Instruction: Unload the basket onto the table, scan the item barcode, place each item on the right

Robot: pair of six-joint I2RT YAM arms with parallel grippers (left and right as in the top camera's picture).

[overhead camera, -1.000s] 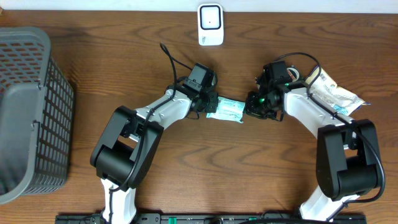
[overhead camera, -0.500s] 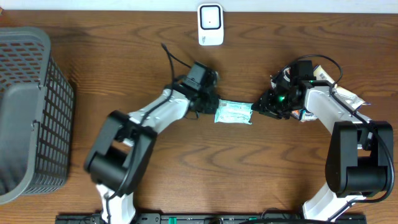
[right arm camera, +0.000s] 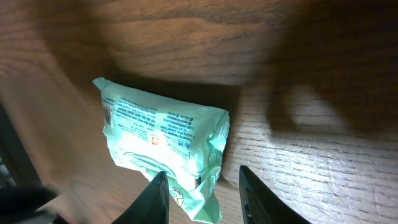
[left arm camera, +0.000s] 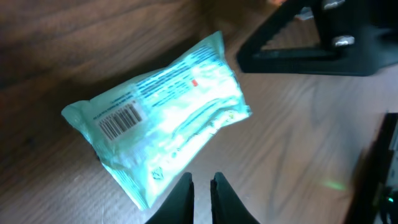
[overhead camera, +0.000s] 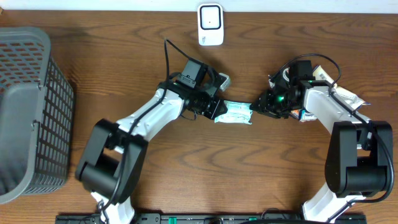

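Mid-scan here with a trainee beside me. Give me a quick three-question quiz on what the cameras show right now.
1. True or false: the barcode on the pale green soft plastic packet shows in the left wrist view.
2. Where is the white box-shaped scanner? A) at the far edge of the brown wooden table B) on top of the packet C) in a gripper's grasp
3. Which stands with fingers wider apart, the left gripper or the right gripper?
Key: 1 true. 2 A. 3 the right gripper; the left is only slightly open.
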